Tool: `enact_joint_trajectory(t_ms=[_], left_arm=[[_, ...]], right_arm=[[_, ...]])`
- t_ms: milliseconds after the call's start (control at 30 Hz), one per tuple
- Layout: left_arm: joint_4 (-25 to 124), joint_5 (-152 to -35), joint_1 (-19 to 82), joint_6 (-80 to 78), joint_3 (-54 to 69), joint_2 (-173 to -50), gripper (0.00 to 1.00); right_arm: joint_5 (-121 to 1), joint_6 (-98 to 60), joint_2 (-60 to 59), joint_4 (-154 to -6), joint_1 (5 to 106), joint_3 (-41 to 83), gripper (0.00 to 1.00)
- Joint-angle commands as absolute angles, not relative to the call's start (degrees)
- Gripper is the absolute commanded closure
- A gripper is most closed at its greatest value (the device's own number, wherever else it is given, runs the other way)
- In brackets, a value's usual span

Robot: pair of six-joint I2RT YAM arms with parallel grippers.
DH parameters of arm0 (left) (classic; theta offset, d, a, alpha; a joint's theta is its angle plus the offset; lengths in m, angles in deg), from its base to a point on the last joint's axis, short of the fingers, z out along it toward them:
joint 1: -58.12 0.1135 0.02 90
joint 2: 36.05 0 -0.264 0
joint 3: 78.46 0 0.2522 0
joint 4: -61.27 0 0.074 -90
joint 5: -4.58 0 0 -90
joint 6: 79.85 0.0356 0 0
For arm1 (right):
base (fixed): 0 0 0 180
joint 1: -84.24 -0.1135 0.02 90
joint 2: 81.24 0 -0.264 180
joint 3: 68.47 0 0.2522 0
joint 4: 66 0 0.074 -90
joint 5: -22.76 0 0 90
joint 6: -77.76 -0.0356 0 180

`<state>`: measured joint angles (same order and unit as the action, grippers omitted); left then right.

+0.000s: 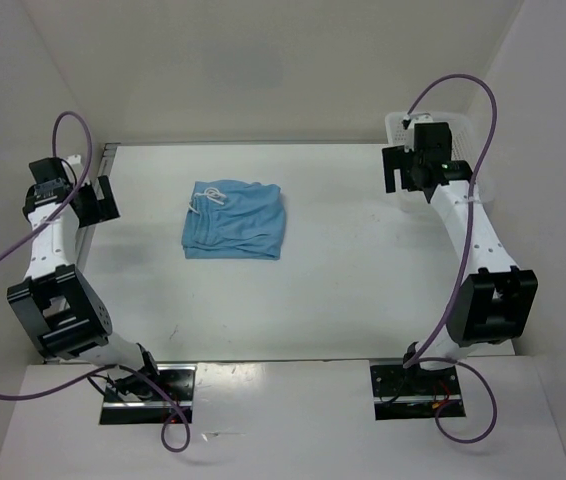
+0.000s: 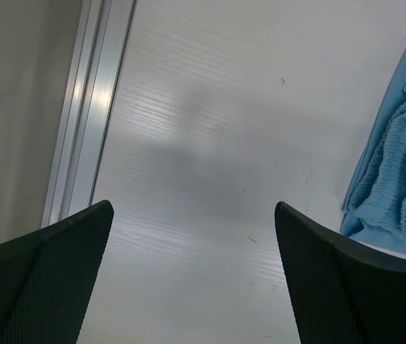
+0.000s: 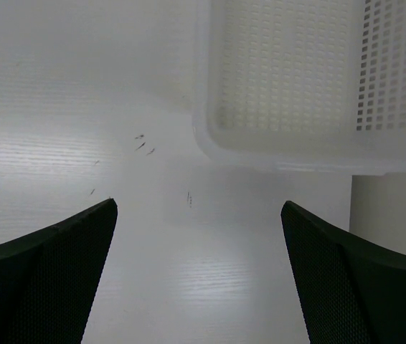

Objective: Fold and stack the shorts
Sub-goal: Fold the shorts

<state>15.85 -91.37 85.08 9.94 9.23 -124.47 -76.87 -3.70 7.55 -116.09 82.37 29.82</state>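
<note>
Currently the shorts [image 1: 235, 220] are laid as a folded bundle on the table [image 1: 343, 290], left of centre, the longer side run crosswise. They are placed to the right of the left gripper [image 1: 98, 200], nearer to it than to the right gripper [image 1: 403, 172] beside the basket [image 3: 282, 154]. Both pairs of fingers are held wide apart and empty.

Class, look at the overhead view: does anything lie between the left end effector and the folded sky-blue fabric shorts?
Nothing visible does. Only bare white tabletop lies between the open left end effector and the sky-blue fabric shorts.
</note>
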Motion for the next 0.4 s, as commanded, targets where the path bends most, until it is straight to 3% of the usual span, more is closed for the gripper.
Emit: enact_joint_trajectory(t_ms=[0, 367], left_arm=[[18.0, -93.8, 85.5, 10.1, 10.1, -121.7, 0.0], [19.0, -94.5, 85.5, 10.1, 7.4, -120.1, 0.0]], right_arm=[[-79.4, -4.2, 5.2, -113.6, 81.7, 27.5, 0.0], [-78.4, -4.2, 4.2, -112.5, 81.7, 26.9, 0.0]])
